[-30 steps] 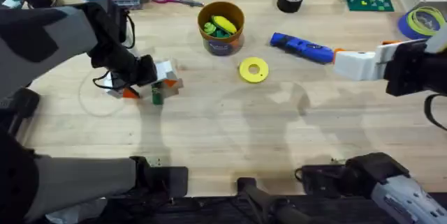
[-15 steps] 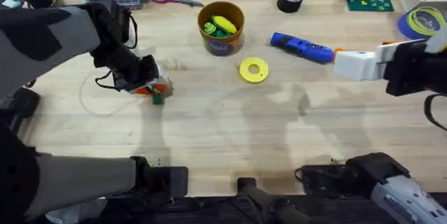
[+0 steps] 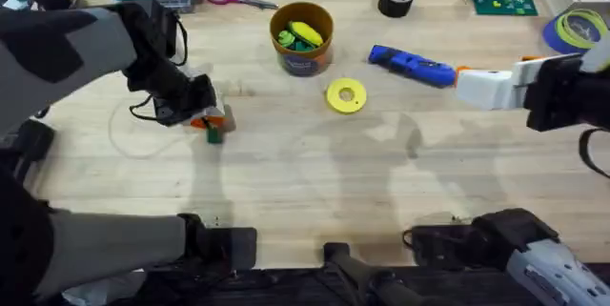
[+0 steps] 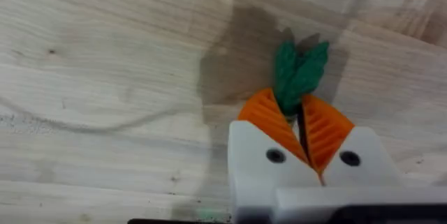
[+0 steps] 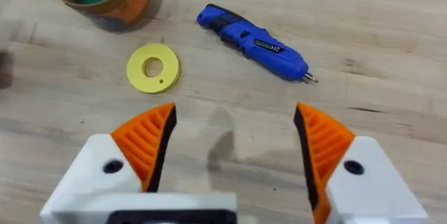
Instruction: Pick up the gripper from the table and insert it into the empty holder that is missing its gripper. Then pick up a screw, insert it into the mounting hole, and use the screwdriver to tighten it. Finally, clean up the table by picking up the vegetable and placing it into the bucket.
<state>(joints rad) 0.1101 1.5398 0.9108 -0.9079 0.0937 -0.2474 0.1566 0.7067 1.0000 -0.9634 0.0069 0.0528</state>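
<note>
Left gripper (image 4: 304,137) clamped on a small green leafy vegetable (image 4: 297,74), orange pads pinching its base, leaves sticking out past the fingertips. Low over the light wooden table (image 3: 305,182), toward its left side, arm reaching in from the left edge. Right gripper (image 5: 234,140) spread wide, holding nothing, raised at the right side. Blue screwdriver (image 3: 412,64) flat on the wood, long axis slanted, silver bit aimed toward the right gripper. Brown-orange bucket (image 3: 302,37) upright at the back, yellow and green pieces inside; yellow disc (image 3: 345,95) near it.
</note>
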